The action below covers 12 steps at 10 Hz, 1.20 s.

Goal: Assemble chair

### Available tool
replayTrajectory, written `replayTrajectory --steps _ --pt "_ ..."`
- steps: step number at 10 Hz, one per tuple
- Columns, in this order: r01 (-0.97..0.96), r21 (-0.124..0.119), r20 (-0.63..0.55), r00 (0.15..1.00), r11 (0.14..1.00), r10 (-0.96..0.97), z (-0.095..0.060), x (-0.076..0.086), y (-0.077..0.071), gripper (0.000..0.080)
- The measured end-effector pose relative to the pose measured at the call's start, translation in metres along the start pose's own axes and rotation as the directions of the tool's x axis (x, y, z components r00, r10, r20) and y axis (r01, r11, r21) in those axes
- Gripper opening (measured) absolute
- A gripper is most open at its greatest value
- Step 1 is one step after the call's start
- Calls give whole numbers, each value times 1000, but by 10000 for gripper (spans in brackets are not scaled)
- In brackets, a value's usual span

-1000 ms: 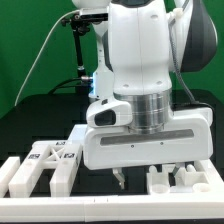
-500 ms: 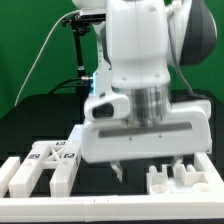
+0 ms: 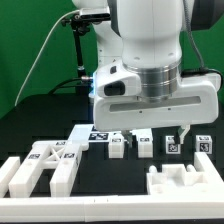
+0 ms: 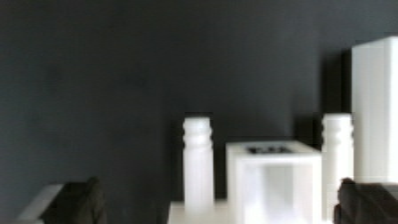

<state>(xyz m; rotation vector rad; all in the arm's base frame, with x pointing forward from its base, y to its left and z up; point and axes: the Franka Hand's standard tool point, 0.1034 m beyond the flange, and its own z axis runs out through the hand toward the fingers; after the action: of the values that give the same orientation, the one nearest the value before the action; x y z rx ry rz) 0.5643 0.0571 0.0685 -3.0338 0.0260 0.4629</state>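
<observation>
Gripper (image 4: 217,204) spread wide with nothing pinched, its dark fingers (image 4: 71,203) cropped in the wrist view. In the exterior view both fingertips show under the bulky white robot arm (image 3: 150,50). Glossy white tagged plastic chair parts sit on the black tabletop (image 3: 40,115): small cubes (image 3: 145,144) in a row mid-table, a leg-bar cluster (image 3: 45,165) at the near edge on the exterior view's left, and a knobbed block (image 3: 185,182) in the near corner on its right. The wrist view is blurred, showing a tagged block (image 4: 272,172) between pegs (image 4: 196,160).

The arm (image 3: 150,45) is blocking the table (image 3: 40,115) behind it — the tags on the small chair parts (image 3: 145,146) are showing too small to read. Wrist view is coming through blurred; both fingertips (image 4: 75,203) are getting cut off at the edge.
</observation>
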Motion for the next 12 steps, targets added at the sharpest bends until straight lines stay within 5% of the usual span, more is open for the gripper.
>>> replayTrajectory --steps 2,5,7,10,12 --pt "0 5 146 989 1000 0 3 -2 0 649" --pt "-17 -22 435 900 1000 25 28 -61 9 649" --pt "-18 -28 571 821 999 31 38 -79 12 649" --pt "-23 -35 587 809 999 39 45 -72 11 649" --pt "-29 -58 597 800 998 58 64 -77 5 649"
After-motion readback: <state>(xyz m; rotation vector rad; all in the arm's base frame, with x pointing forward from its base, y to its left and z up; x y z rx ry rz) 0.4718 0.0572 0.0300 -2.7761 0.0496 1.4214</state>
